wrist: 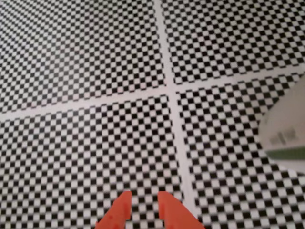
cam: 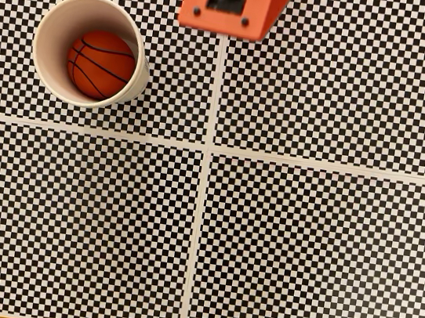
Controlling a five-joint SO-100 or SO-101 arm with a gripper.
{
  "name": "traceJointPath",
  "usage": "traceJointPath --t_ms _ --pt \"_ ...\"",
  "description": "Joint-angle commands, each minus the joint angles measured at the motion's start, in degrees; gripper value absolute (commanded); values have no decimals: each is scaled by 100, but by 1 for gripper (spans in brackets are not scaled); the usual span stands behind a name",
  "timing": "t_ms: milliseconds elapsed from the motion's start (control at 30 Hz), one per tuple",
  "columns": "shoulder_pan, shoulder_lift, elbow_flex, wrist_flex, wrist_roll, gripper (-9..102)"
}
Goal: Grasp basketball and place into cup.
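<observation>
In the fixed view the off-white paper cup stands upright at the top left of the checkered mat. The dark orange basketball rests inside it on the bottom. The arm's orange housing sits at the top centre, to the right of the cup and apart from it. In the wrist view my gripper pokes in from the bottom edge. Its two orange fingertips stand a small gap apart with nothing between them. The cup's side shows at the right edge of that view, blurred.
A black-and-white checkered mat covers the table, split by white lines into four panels. The cup and the arm are the only things standing on it.
</observation>
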Motion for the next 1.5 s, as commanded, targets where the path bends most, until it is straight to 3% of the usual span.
traceJointPath --t_ms 0,700,1133,1467 --pt "26 88 158 -571 62 0" --pt "211 88 1617 -3357 -255 1" --pt "193 88 2382 -3797 -220 0" --pt "141 88 2294 -3085 -281 0"
